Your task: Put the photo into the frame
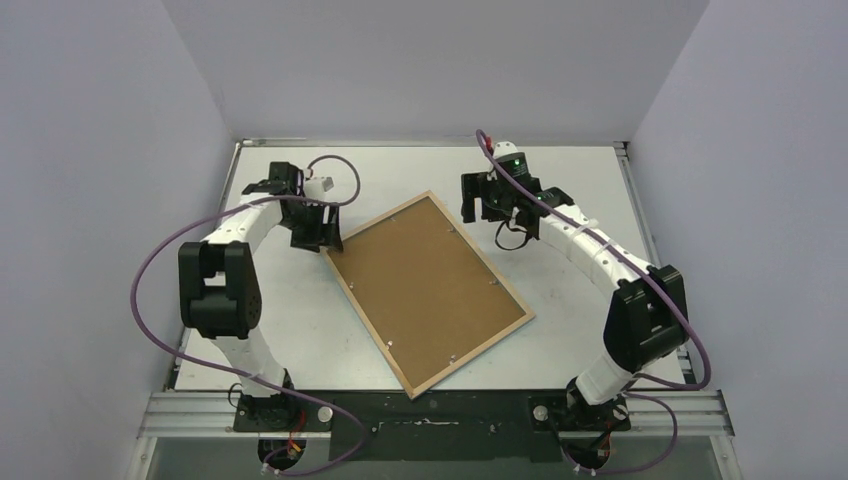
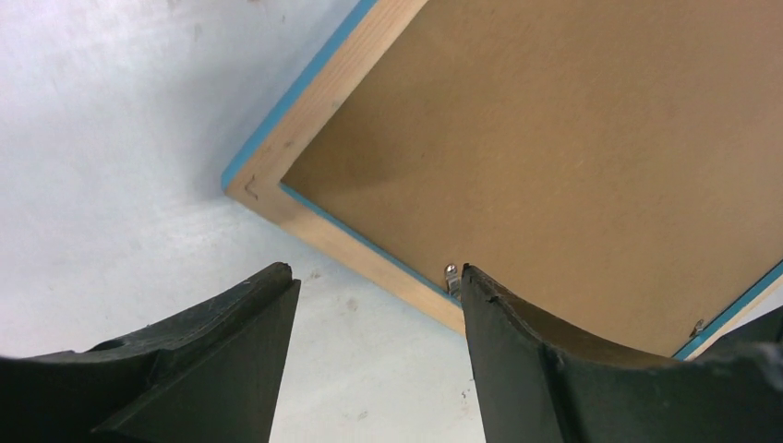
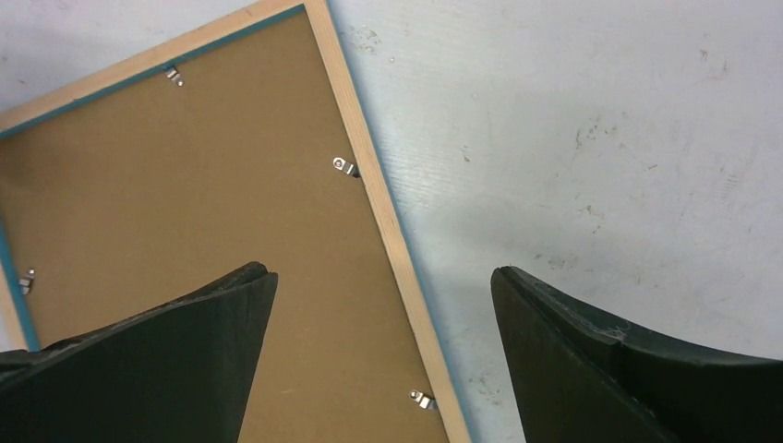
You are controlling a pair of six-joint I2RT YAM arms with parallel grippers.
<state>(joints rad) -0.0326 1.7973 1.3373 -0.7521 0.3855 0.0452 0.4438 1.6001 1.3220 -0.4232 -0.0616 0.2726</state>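
Observation:
The frame (image 1: 470, 356) lies face down and askew in the middle of the table, wooden reverse up, with a brown backing board (image 1: 425, 290) set inside it. Its thin blue edge shows in the left wrist view, frame (image 2: 328, 92), and in the right wrist view, frame (image 3: 403, 268). The photo is hidden. My left gripper (image 1: 315, 235) (image 2: 377, 274) hangs open at the frame's far-left corner, its right finger beside a metal clip (image 2: 451, 277). My right gripper (image 1: 490, 205) (image 3: 383, 272) stands open, straddling the frame's right edge from above. Neither holds anything.
Small metal clips (image 3: 346, 167) sit along the frame's inner edge over the board. The white table (image 1: 580, 180) is enclosed by pale walls on the left, back and right. A metal rail runs along its near edge by the arm bases.

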